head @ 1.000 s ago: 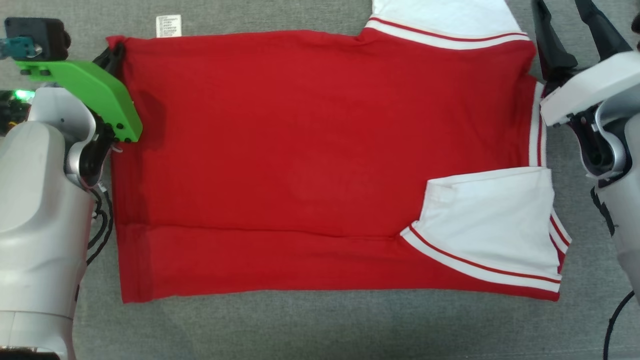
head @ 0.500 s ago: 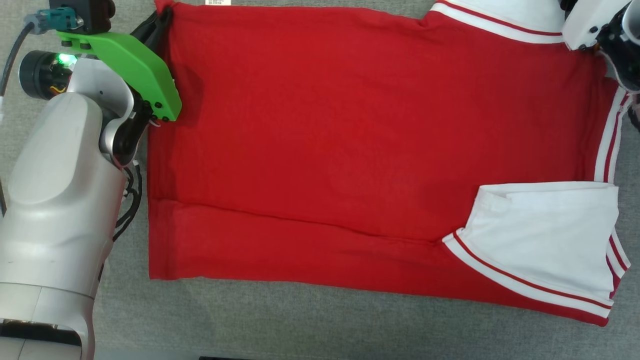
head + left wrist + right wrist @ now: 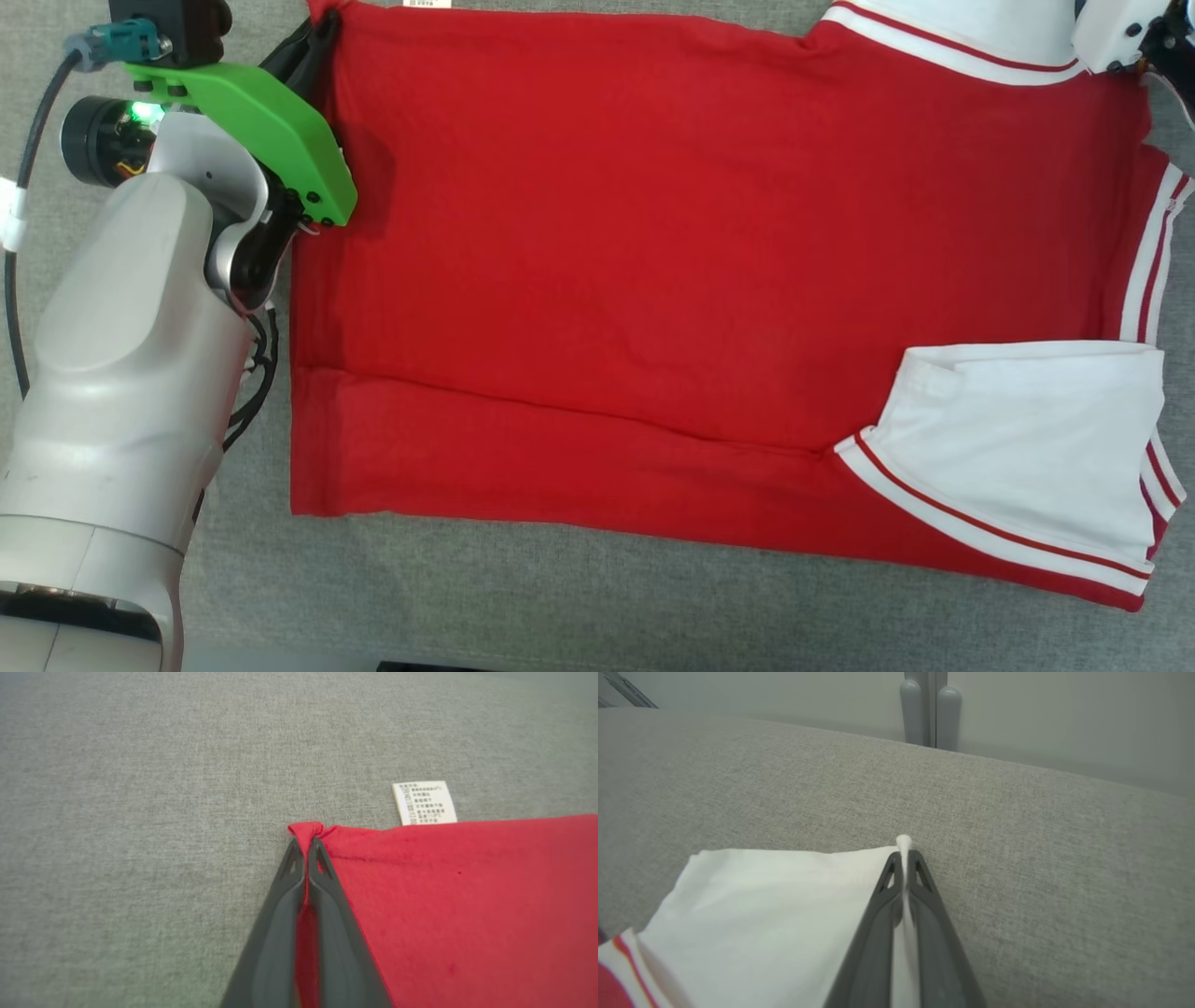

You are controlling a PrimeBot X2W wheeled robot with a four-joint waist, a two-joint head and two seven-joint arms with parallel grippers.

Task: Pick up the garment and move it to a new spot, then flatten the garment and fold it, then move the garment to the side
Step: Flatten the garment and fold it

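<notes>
The garment (image 3: 653,261) is a red shirt with white, red-striped sleeves, lying flat on the grey cloth surface, its near long edge folded over and one white sleeve (image 3: 1027,439) folded onto the body at the lower right. My left gripper (image 3: 306,847) is shut on the garment's far left red corner (image 3: 306,830), seen at the top left in the head view (image 3: 317,28). My right gripper (image 3: 903,858) is shut on the corner of the far white sleeve (image 3: 784,914), with a bit of white cloth sticking out past the fingertips.
A white care label (image 3: 424,802) lies on the grey surface (image 3: 560,597) beside the held red corner. Beyond the surface's far edge stand grey posts (image 3: 930,711) against a pale wall. My left forearm (image 3: 121,401) lies along the garment's left edge.
My right gripper has closed on the white sleeve corner. The head view has shifted, so the garment sits further right in it. The left grip holds as before.
</notes>
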